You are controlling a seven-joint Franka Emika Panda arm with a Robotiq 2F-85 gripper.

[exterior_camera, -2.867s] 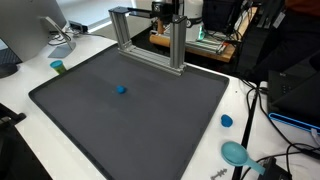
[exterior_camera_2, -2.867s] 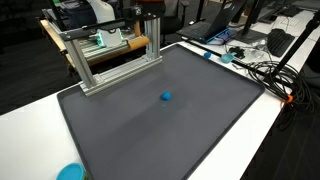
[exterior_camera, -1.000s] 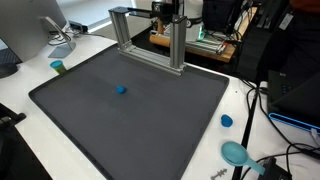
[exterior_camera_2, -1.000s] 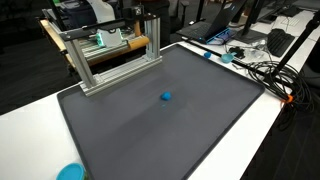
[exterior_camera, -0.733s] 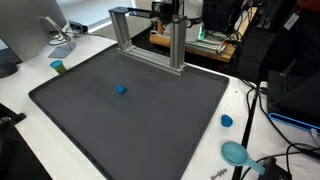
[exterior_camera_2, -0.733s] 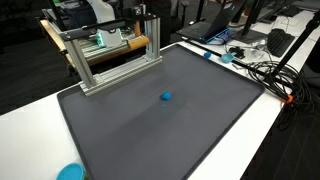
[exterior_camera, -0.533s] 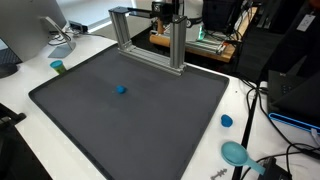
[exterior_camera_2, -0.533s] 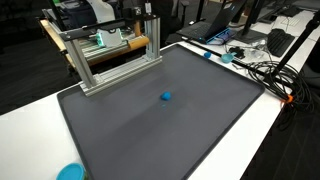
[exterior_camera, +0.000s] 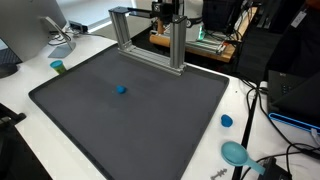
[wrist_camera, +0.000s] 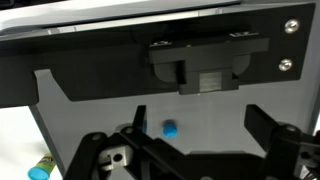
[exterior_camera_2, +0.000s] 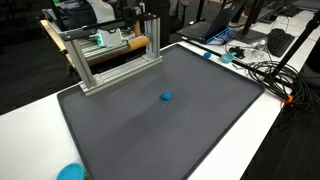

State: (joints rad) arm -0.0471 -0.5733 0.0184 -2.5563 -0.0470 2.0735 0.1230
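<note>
My end effector [wrist_camera: 190, 158] hangs with its black fingers spread wide, gripping nothing. The small, round, smooth blue ball [wrist_camera: 170, 129] lies near the middle of the matte charcoal mat [exterior_camera: 150, 125].

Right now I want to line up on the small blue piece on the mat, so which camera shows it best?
An exterior view shows the small blue piece best: clear, alone on the dark mat, nothing in front. Elsewhere, an exterior view shows it slightly smaller; the wrist view shows it small, above the open gripper.
</note>
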